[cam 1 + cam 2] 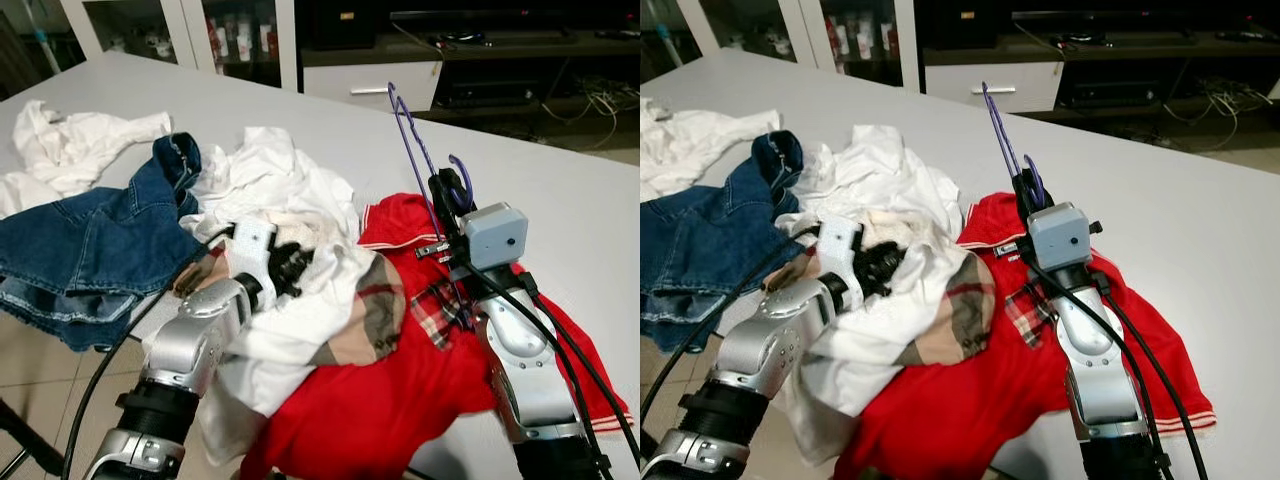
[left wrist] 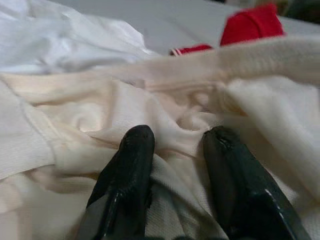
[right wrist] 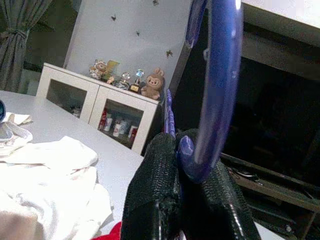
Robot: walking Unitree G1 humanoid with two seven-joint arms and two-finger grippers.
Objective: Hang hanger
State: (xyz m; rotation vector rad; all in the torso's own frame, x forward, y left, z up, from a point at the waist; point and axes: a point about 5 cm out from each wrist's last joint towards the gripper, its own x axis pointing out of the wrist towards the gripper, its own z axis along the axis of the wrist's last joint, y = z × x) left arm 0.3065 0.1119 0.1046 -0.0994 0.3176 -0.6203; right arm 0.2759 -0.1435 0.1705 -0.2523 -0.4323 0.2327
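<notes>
A purple plastic hanger (image 1: 415, 150) stands up above the red shirt (image 1: 400, 390), its hook (image 3: 215, 90) curving over the black fingers. My right gripper (image 1: 447, 192) is shut on the hanger near the hook. My left gripper (image 1: 290, 268) rests in a cream and white garment (image 2: 165, 115) with a plaid-lined collar (image 1: 375, 310); its two fingers (image 2: 130, 175) are apart, with cream fabric bunched between and around them.
A pile of clothes covers the near part of the grey table (image 1: 560, 190): blue jeans (image 1: 90, 240) on the left, white garments (image 1: 70, 140) behind. A white cabinet (image 1: 375, 85) and a dark TV stand (image 1: 520, 70) stand beyond the table.
</notes>
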